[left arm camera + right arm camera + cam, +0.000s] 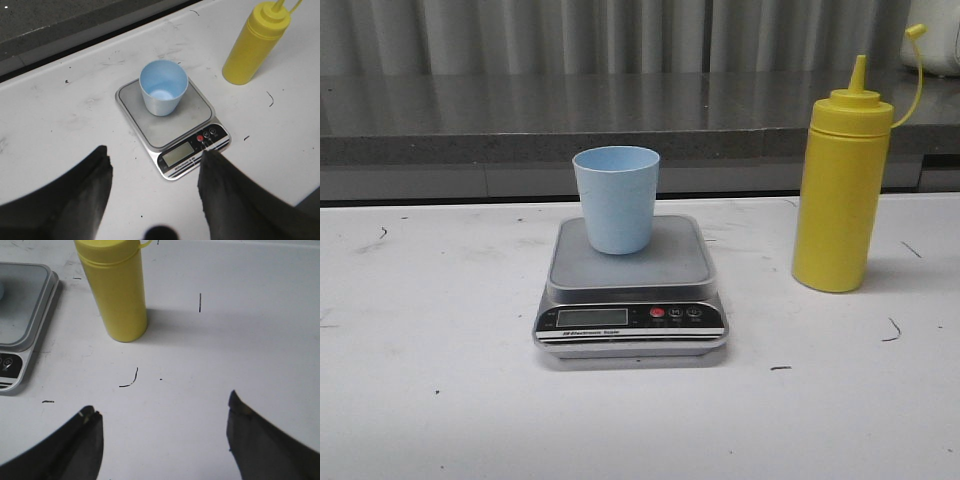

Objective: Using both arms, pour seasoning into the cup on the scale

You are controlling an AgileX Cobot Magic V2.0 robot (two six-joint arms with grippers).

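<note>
A pale blue cup (616, 198) stands upright on the steel platform of the silver-grey scale (630, 285) in the middle of the white table. The yellow seasoning bottle (840, 185) stands upright to the scale's right, its cap hanging on a strap. Neither arm shows in the front view. In the left wrist view the cup (163, 87), scale (192, 152) and bottle (255, 42) lie ahead of my left gripper (155, 162), which is open and empty. In the right wrist view the bottle (115, 287) stands ahead of my open, empty right gripper (162, 412).
A grey counter ledge (520, 125) runs along the back of the table. The white table top (420, 330) carries small dark scuff marks. A white object (938, 45) sits at the far right on the ledge.
</note>
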